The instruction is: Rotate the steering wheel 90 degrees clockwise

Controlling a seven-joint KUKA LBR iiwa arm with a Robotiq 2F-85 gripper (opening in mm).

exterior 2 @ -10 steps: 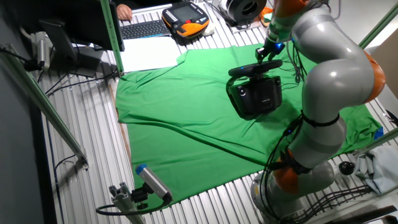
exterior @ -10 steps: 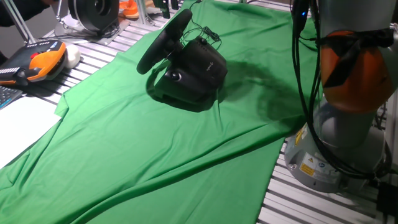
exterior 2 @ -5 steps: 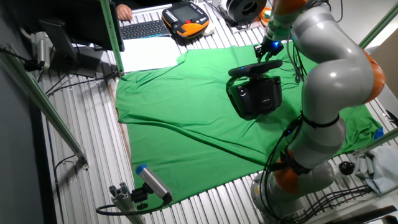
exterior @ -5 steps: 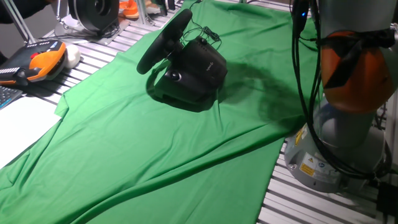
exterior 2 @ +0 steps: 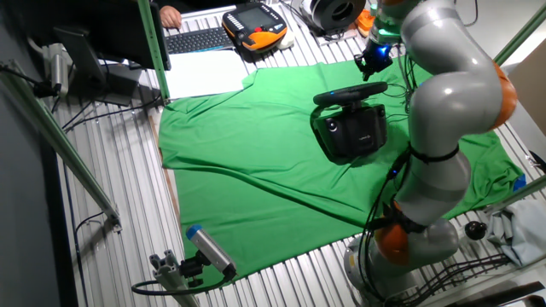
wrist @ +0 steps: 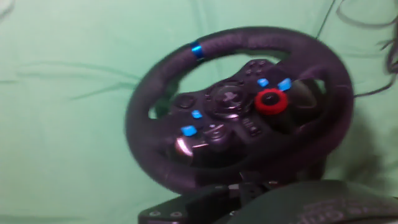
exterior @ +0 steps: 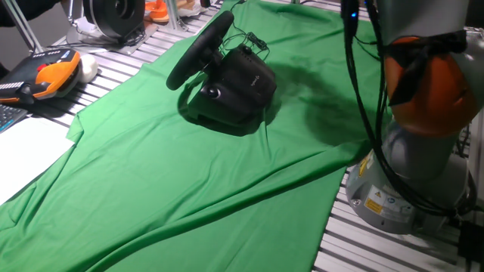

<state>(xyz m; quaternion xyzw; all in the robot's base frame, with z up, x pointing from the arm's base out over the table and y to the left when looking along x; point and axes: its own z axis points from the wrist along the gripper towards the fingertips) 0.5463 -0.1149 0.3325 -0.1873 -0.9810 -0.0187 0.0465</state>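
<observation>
The steering wheel (exterior: pixel 198 50) is a black round wheel tilted on its bulky black box base (exterior: pixel 240 85) on the green cloth. In the other fixed view the wheel (exterior 2: pixel 350 92) shows edge-on above the base (exterior 2: pixel 351 132). The hand view faces the wheel (wrist: pixel 239 106) from the front: a blue mark sits on the rim at the upper left and a red dial and blue buttons sit on the hub. My gripper (exterior 2: pixel 373 60) hangs behind and above the wheel, apart from it. Its fingers do not show in the hand view, and how its jaws stand is too small to tell.
A green cloth (exterior: pixel 189 181) covers the table. An orange teach pendant (exterior: pixel 49 75) and white paper (exterior: pixel 23 151) lie at the left. A black-and-silver ring device (exterior: pixel 113 15) stands at the back. The arm's base (exterior: pixel 408 181) stands at the right edge.
The arm has swung and the gripper has lifted a little up and away from the wheel's rim. The wheel and base have not moved.
</observation>
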